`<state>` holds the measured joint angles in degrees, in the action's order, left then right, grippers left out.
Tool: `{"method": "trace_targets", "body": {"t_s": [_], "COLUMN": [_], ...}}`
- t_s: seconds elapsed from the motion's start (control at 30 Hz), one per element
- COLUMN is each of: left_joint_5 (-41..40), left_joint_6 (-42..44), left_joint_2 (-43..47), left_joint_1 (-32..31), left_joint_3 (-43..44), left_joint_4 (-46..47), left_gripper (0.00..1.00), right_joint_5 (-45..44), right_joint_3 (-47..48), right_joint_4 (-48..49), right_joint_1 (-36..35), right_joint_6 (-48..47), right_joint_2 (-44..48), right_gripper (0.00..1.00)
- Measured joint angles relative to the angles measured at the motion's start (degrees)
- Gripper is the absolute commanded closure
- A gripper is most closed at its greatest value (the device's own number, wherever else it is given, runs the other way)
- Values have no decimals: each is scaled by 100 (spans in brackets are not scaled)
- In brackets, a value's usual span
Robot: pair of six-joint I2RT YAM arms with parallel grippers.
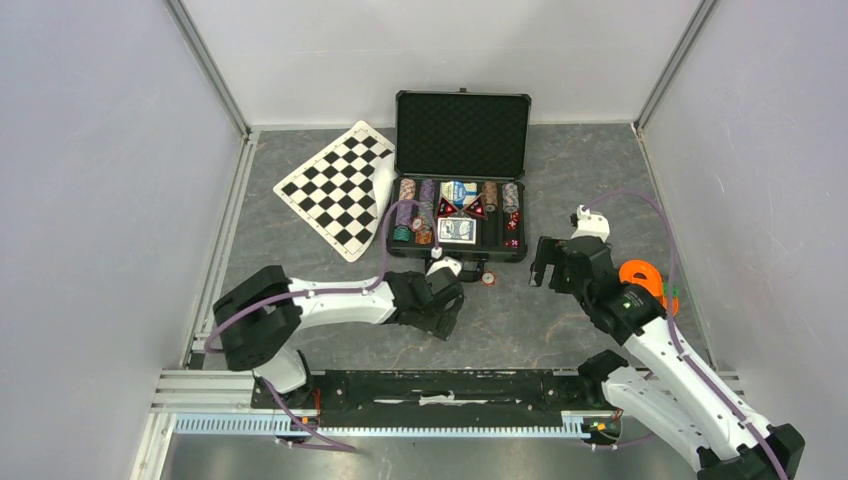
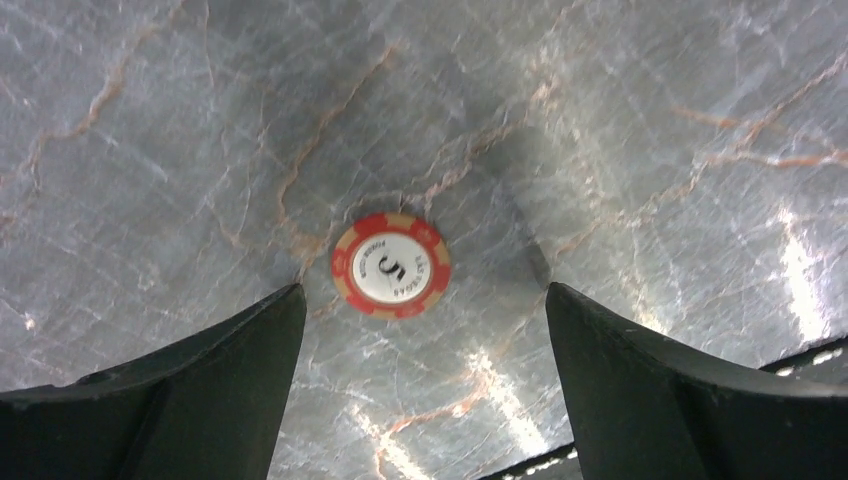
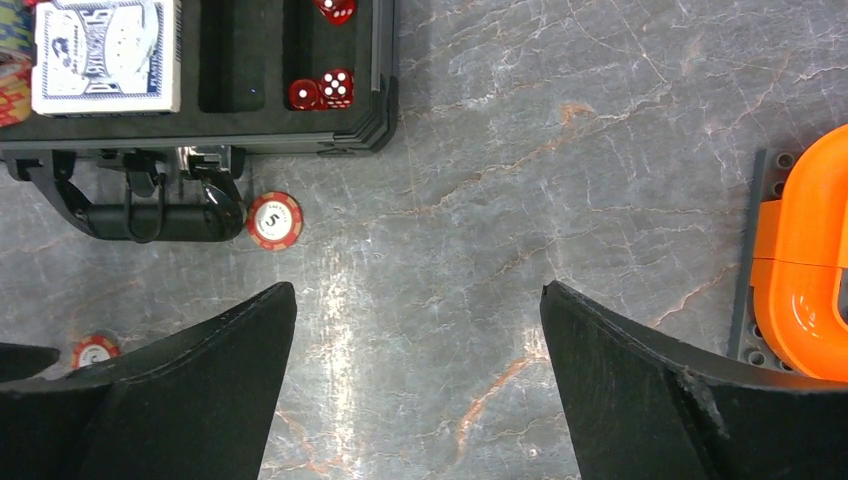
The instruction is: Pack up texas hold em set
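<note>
— Where is the set?
— The case (image 1: 461,190) lies open at the table's far middle with its lid upright. Chips, decks and dice (image 3: 323,89) sit in the foam, and the handle (image 3: 150,212) faces the arms. The marble table (image 1: 520,330) in front is bare but for two chips.
— Anything loose?
— Two red chips: the handle chip (image 3: 274,220), marked "5", and the nearer chip (image 2: 391,265), reading "5" and "LAS VEGAS".
— The claws?
— The left gripper (image 2: 420,300) reaches low, jaws spread wide over the nearer chip. The right gripper (image 3: 420,295) is spread wide and empty, with the orange object (image 3: 810,270) at its right
</note>
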<state>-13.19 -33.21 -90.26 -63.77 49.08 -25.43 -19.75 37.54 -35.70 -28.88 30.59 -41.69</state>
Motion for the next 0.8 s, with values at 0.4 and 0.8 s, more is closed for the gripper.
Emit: {"method": "trace_targets", "body": {"t_s": [0.4, 0.8], "left_joint_5": [-142, -138], "left_joint_6": [-7, -85], "left_joint_2": [-485, -485], "left_joint_1": [9, 109], "left_joint_3": [501, 501], "left_joint_4": [-192, -243], "left_gripper": [29, 51], "right_joint_5": [-240, -299], "right_joint_3": [-181, -181], "right_joint_4": [186, 223], "right_joint_1": [0, 0], "right_joint_6": [-411, -525], "right_joint_2": [448, 439], "right_gripper": [2, 2]}}
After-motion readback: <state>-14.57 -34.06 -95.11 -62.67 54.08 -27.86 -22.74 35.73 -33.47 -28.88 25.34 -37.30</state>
